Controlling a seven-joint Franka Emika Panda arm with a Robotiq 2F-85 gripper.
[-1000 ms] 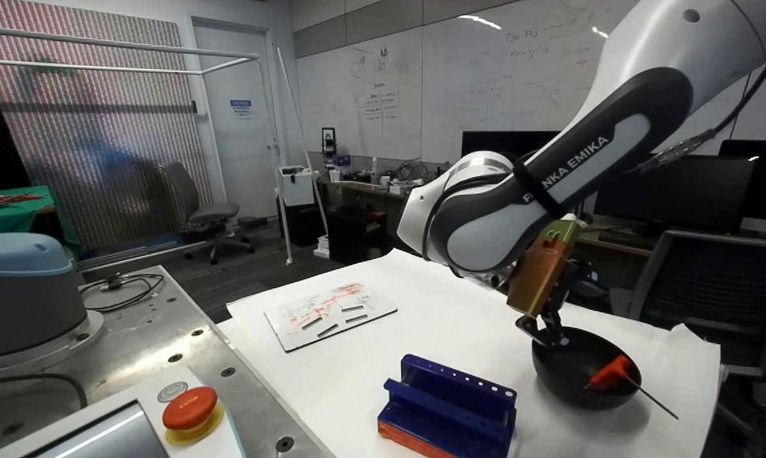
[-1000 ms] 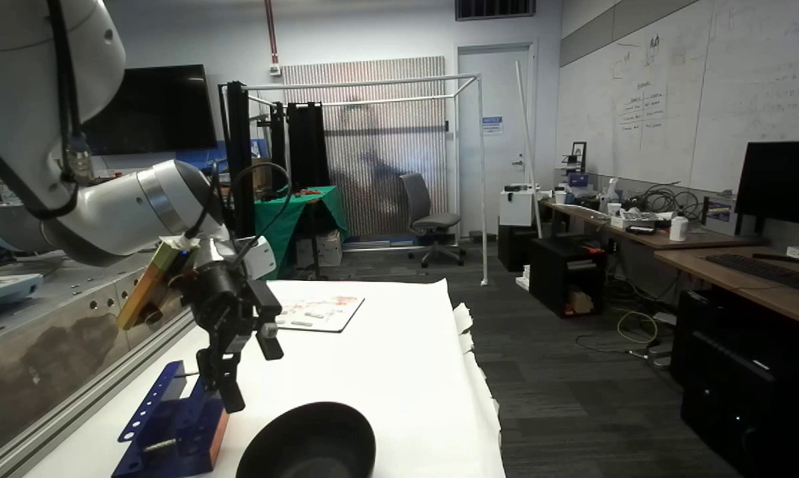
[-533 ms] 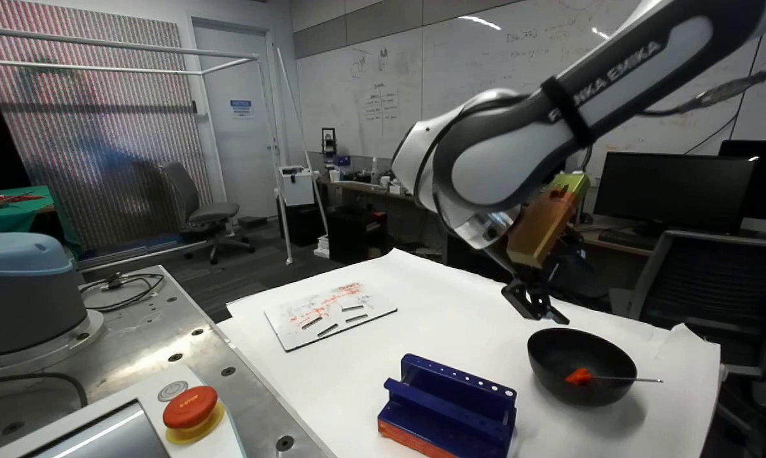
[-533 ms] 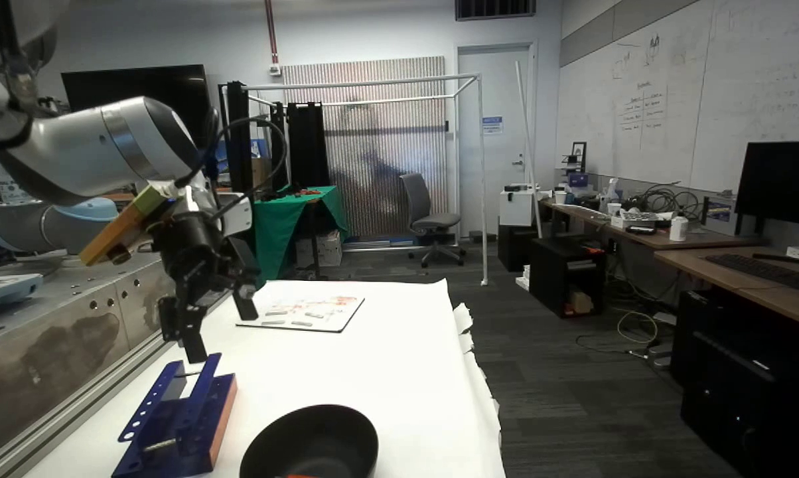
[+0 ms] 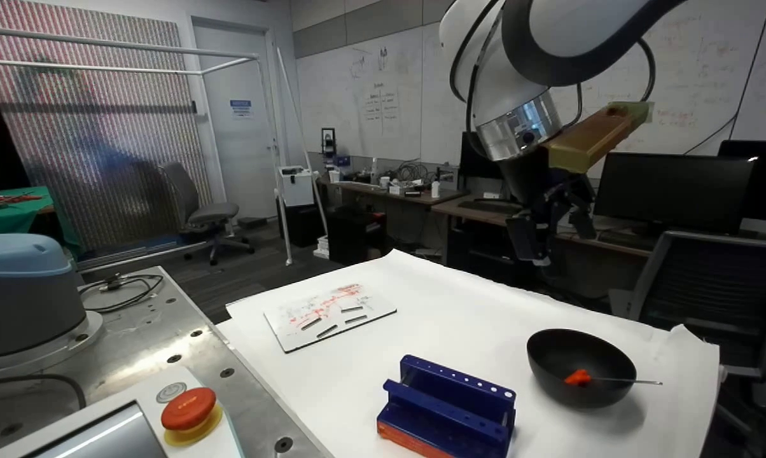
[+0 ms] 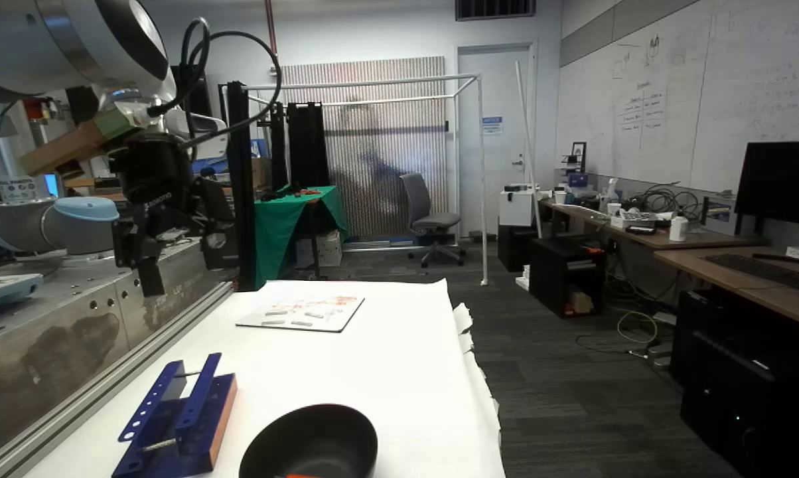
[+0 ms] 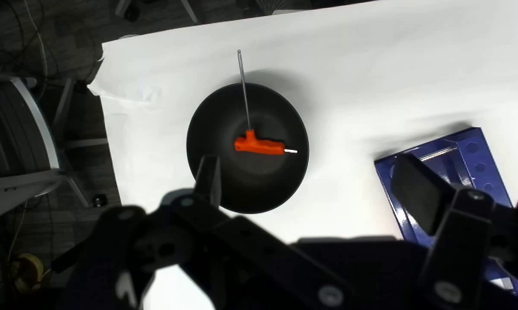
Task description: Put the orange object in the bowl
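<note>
The orange object (image 5: 578, 377) is a T-handled tool with a thin metal shaft. Its orange handle lies inside the black bowl (image 5: 602, 353), and its shaft sticks out over the rim. The wrist view shows the orange handle (image 7: 261, 147) near the middle of the bowl (image 7: 259, 189). In an exterior view only a sliver of orange (image 6: 300, 476) shows in the bowl (image 6: 313, 441) at the lower frame edge. My gripper (image 5: 560, 245) is raised well above the table, apart from the bowl. In the wrist view its fingers (image 7: 308, 178) are wide apart with nothing between them.
The blue ridged rack (image 5: 450, 407) stands beside the bowl; it also shows in the wrist view (image 7: 485, 172). A small whiteboard (image 5: 329, 315) with short dark strips lies farther along the white-covered table (image 5: 446, 318). A red stop button (image 5: 189, 408) sits on a pendant.
My gripper has risen away from the bowl. The orange tool's handle has settled lower in the bowl and its shaft has swung to nearly level. The bowl has shifted slightly.
</note>
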